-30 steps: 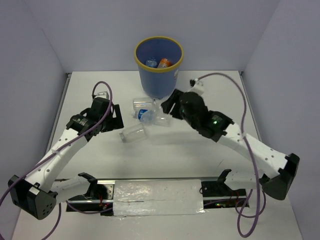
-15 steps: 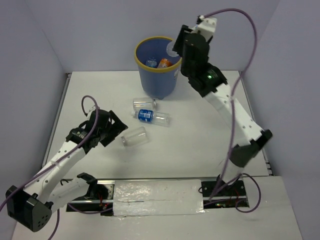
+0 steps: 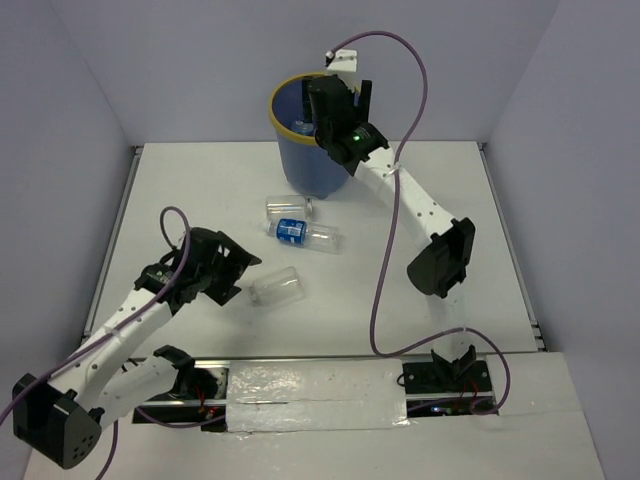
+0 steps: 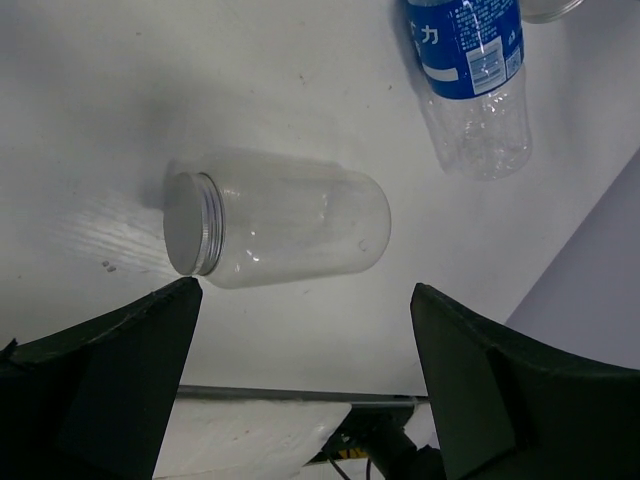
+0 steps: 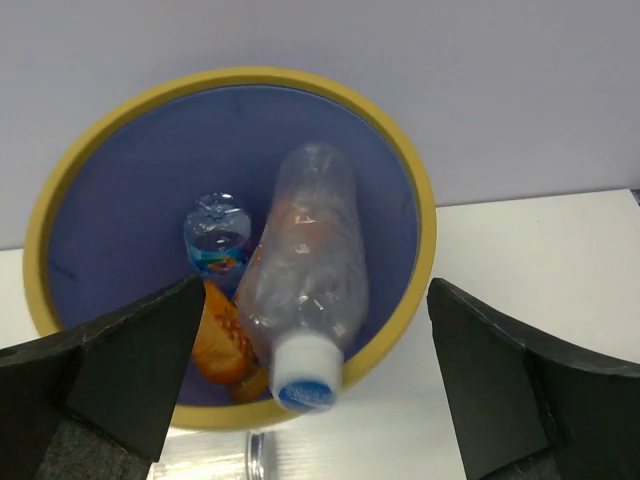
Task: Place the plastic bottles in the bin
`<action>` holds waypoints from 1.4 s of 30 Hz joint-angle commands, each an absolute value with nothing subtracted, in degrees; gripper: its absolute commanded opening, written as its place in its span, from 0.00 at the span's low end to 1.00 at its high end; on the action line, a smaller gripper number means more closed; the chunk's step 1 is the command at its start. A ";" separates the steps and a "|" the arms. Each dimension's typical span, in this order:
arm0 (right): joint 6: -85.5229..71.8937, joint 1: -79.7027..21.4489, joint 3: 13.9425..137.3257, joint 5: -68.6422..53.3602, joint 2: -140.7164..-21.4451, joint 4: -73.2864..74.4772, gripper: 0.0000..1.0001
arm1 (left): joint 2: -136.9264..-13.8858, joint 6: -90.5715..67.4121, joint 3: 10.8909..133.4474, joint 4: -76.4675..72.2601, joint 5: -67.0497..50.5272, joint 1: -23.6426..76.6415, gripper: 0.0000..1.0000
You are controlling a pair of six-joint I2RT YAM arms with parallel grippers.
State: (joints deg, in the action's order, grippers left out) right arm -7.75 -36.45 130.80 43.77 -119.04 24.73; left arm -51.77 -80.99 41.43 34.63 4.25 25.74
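My right gripper [image 5: 315,288] hangs above the bin [image 3: 313,165], which stands at the far edge of the table [image 3: 200,190] against the back wall. Its fingers are spread wide and touch nothing. Between them in the wrist view is a clear bottle [image 5: 305,265] with a white and blue cap. It points cap-first towards me, its body lies within the yellow rim, and its cap overlaps the near part of that rim. I cannot tell whether it rests on the things below it or is in the air. Deeper in the bin lie a small bottle with a colourful label [image 5: 218,238] and, just beside it, an orange bottle [image 5: 225,345] against the near wall. My left gripper [image 4: 305,292] is low over the table on my left side, its fingers also wide apart and holding nothing. Just ahead of them a wide clear bottle [image 4: 275,232] with a silvery lid lies on its side, apart from both fingers. Beyond it a blue-labelled bottle [image 4: 470,70] lies on its side too, near but not touching. A third clear bottle [image 3: 287,207] lies just beside that one, close to the foot of the bin.
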 commanded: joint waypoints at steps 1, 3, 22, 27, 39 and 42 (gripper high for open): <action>-7.38 -37.70 130.35 42.63 -111.02 23.90 1.00 | -55.01 -74.31 45.34 33.66 2.55 26.54 0.99; -9.57 -37.71 129.12 39.05 -108.47 28.20 1.00 | -57.65 -69.46 49.29 35.49 3.60 26.72 0.99; -69.69 -43.94 44.38 3.61 -62.65 5.89 1.00 | -60.12 -49.57 69.25 46.84 21.61 27.07 0.99; -83.09 -45.88 39.83 0.89 -70.38 -3.21 1.00 | -56.43 -50.80 71.19 46.06 24.43 26.98 0.99; -93.51 -49.92 42.01 -4.91 -90.60 -19.85 1.00 | -54.58 -51.07 70.58 47.46 23.82 26.46 0.99; -94.74 -50.45 42.80 -5.89 -95.17 -21.09 1.00 | -54.58 -50.80 69.96 46.85 22.51 26.46 0.99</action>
